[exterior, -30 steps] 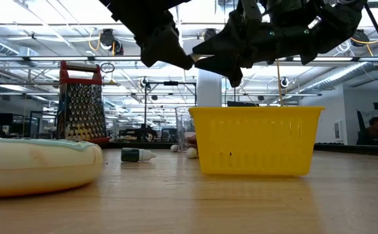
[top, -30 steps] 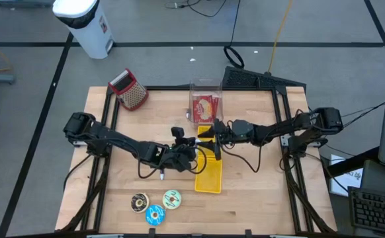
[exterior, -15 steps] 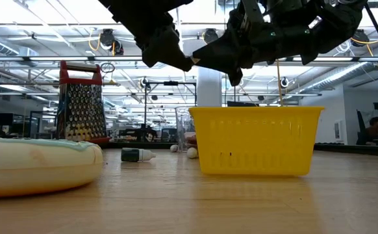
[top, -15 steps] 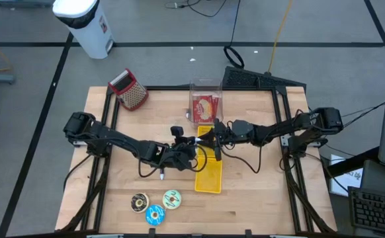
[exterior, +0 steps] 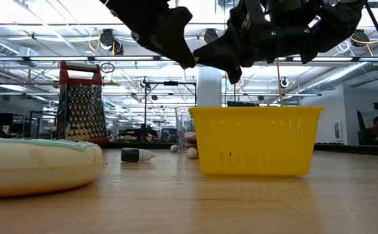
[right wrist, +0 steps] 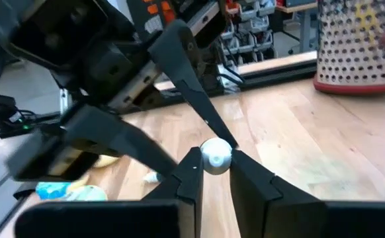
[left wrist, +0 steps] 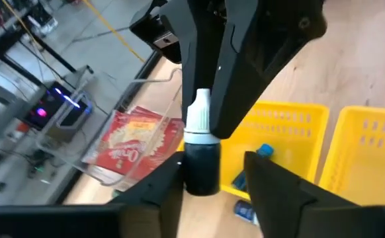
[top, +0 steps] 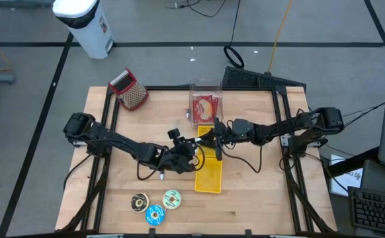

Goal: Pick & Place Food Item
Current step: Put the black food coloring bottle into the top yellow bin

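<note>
Bottle (left wrist: 201, 151) pinched by right hand (right wrist: 215, 173) above yellow basket (top: 210, 170), left hand (left wrist: 212, 173) spread beside it.

Pale wooden table (top: 258, 192), seen from above. At the far left corner, a metal box grater (top: 131, 90) with red trim, standing upright. Beyond that corner on the grey floor, a white bin (top: 86, 23). At the middle of the far edge, a clear plastic box (top: 206, 89) holding a red packet (top: 204, 106). Behind it, a looped black cable (top: 233, 56). Off to the right, a dark keyboard (top: 376, 210). Far back in the room, a seated person (exterior: 375, 128).
</note>
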`<action>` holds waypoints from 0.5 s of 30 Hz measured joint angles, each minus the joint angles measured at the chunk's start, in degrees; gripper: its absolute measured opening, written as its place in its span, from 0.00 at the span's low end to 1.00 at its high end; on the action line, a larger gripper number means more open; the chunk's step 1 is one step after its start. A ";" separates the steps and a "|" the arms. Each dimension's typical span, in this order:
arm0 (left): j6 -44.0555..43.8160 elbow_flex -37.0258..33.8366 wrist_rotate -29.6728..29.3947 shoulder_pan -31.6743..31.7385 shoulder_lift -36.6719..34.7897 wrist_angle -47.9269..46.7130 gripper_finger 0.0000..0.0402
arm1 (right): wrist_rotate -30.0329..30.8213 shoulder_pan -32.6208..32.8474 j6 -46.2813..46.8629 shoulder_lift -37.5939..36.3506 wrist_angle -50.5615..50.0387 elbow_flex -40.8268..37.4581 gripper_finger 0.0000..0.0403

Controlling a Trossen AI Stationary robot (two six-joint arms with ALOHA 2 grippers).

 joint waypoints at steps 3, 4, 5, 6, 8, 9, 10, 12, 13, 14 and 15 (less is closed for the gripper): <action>-2.58 0.00 0.20 -0.04 0.00 0.07 0.47 | -0.30 -0.62 -0.18 0.04 -1.12 0.00 0.10; -2.70 0.02 0.42 -0.04 0.00 0.09 0.49 | 0.03 -0.83 -0.20 0.02 -1.88 0.00 0.10; -2.61 0.02 0.49 -0.06 0.00 0.07 0.50 | 0.21 -1.19 -0.29 0.04 -2.71 0.00 0.10; -2.40 0.02 0.53 -0.18 0.00 0.04 0.52 | 0.21 -1.60 -0.44 0.04 -3.75 -0.01 0.10; -2.22 0.02 1.08 -0.50 -0.01 0.04 0.54 | 0.12 -2.57 -0.44 0.03 -6.10 -0.02 0.10; -2.13 0.02 1.39 -0.66 -0.08 0.02 0.55 | 0.05 -3.15 -0.44 0.03 -7.65 -0.02 0.10; -1.98 0.02 1.62 -0.86 -0.24 -0.09 0.56 | -0.04 -3.76 -0.44 0.02 -9.56 -0.02 0.10; -1.72 0.02 1.62 -1.14 -0.55 -0.13 0.56 | -0.07 -5.06 -0.43 0.03 -14.08 -0.02 0.10; -1.70 0.07 1.58 -1.22 -0.57 -0.09 0.56 | -0.08 -5.72 -0.42 0.02 -16.24 -0.02 0.10; -1.72 0.07 1.52 -1.24 -0.57 -0.09 0.57 | -0.10 -6.29 -0.42 0.02 -18.39 -0.02 0.10; -1.72 0.07 1.52 -1.22 -0.55 -0.39 0.57 | -0.11 -6.80 -0.42 0.03 -20.50 -0.02 0.10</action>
